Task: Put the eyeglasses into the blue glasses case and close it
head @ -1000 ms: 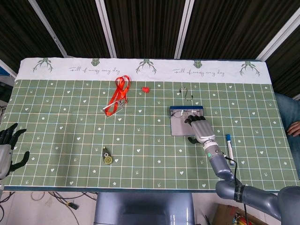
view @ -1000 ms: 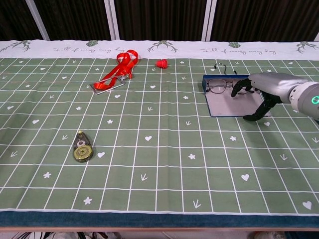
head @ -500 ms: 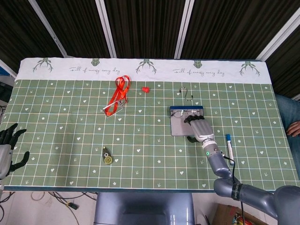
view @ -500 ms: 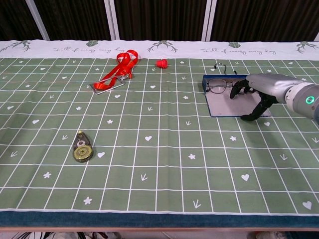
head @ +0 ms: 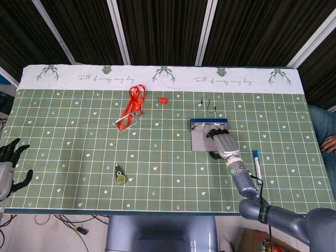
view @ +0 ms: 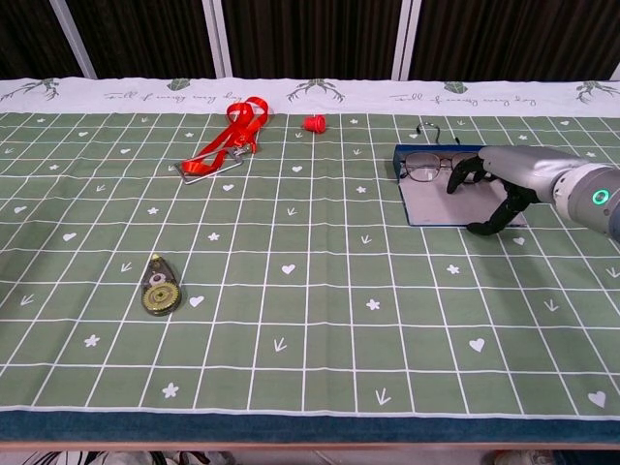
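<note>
The left hand point(head: 9, 167) hangs off the table's left edge, fingers spread, holding nothing; the tablecloth point(head: 157, 157) reads "Full of energy every day"; the eyeglasses point(view: 423, 167) lie in the open blue glasses case point(view: 431, 199); the right hand point(view: 504, 174) rests there, fingertips point(view: 455, 178) curled at the frame, its grasp unclear.

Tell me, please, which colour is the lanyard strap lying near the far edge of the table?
The lanyard strap is bright red-orange; the chest view shows it best.

Left hand point(head: 9, 167): cut off at head view's 9 o'clock edge. Eyeglasses point(view: 426, 167): right lens partly hidden behind right hand point(view: 504, 179).
</note>
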Controlling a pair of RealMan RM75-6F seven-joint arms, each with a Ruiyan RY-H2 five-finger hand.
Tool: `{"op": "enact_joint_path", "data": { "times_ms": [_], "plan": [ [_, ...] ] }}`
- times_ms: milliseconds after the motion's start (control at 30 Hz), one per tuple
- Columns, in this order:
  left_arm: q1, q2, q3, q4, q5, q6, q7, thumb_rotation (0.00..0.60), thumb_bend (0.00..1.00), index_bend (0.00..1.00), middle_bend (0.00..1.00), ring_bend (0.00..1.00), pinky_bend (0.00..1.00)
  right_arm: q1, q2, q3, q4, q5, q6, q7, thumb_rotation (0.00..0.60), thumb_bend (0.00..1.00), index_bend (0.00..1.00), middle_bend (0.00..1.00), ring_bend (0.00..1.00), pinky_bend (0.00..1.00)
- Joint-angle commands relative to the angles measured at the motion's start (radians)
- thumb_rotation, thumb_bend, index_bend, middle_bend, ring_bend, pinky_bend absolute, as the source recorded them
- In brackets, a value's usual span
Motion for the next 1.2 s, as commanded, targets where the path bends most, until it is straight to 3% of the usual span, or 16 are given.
{"op": "enact_joint_path", "data": {
  "times_ms": [33,333,1200],
  "plan": [
    [0.000,0.000,0.000,0.000,0.000,-0.001,0.001,0.600,0.40,0.16,0.00,0.00,0.00,-0.001,0.000,-0.002,0.001,-0.002,-0.002,0.001,0.600,0.39,0.31,0.22,0.20,0.18],
    [-0.001,0.001,0.001,-0.001,0.000,-0.002,0.004,0.600,0.40,0.16,0.00,0.00,0.00,-0.002,0.016,0.006,-0.013,-0.004,-0.020,0.021,0.600,0.52,0.34,0.24,0.23,0.18],
    [0.000,0.000,0.001,0.000,0.001,0.001,0.005,0.600,0.40,0.16,0.00,0.00,0.00,0.051,0.031,0.061,0.037,0.001,-0.065,0.070,0.600,0.55,0.39,0.25,0.24,0.18]
  ]
}}
